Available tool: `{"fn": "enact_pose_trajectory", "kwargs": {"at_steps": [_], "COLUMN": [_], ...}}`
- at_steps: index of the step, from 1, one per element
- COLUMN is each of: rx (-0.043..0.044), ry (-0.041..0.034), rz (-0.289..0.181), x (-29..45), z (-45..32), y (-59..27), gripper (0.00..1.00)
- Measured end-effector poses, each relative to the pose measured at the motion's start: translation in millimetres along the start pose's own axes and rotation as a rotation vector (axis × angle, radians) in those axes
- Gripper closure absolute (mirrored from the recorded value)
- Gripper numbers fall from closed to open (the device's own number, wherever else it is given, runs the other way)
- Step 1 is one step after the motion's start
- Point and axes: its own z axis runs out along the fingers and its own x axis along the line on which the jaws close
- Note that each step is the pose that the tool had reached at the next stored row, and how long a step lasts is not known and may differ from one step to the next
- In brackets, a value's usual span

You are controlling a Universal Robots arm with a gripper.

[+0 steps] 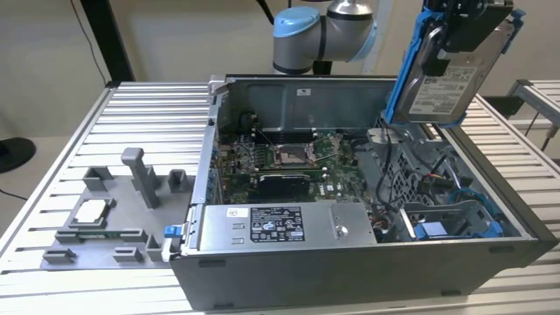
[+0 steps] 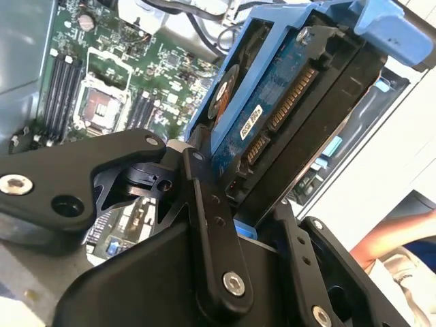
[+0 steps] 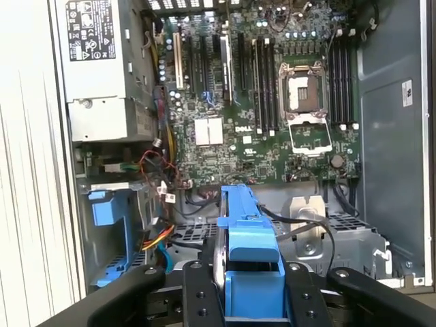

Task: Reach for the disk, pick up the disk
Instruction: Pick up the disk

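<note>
The disk [image 1: 442, 88], a silver hard drive with a white label and a blue bracket along its edges, hangs tilted on edge above the open computer case's back right corner in the exterior view. My gripper [image 1: 462, 33] is shut on its upper part. In the second wrist view the disk [image 2: 286, 116] shows its blue circuit-board side and connector, clamped between the black fingers [image 2: 204, 204] of my gripper [image 2: 255, 221]. The first wrist view looks down the blue bracket of the disk [image 3: 248, 235], with my gripper [image 3: 252, 296] closed around it.
Below stands the open computer case [image 1: 350, 269] with its motherboard [image 1: 289, 164], a silver power supply box [image 1: 280, 226] and blue drive bays [image 1: 455, 226]. A grey fixture [image 1: 114, 223] holding a small square chip [image 1: 92, 211] lies on the slatted table. A person's arm [image 2: 388, 238] is beside the case.
</note>
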Motion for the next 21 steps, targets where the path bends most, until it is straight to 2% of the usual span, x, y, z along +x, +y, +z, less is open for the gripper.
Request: {"fn": "enact_pose_trajectory", "kwargs": {"at_steps": [16,21], "rx": [0.0,0.0], "ry": [0.0001,0.0], "rz": [0.0,0.0], "x": [47.0,65.7], "z": [-0.6,-0.7], "y": [-4.8,-6.7], "gripper": [1.0,1.0]}}
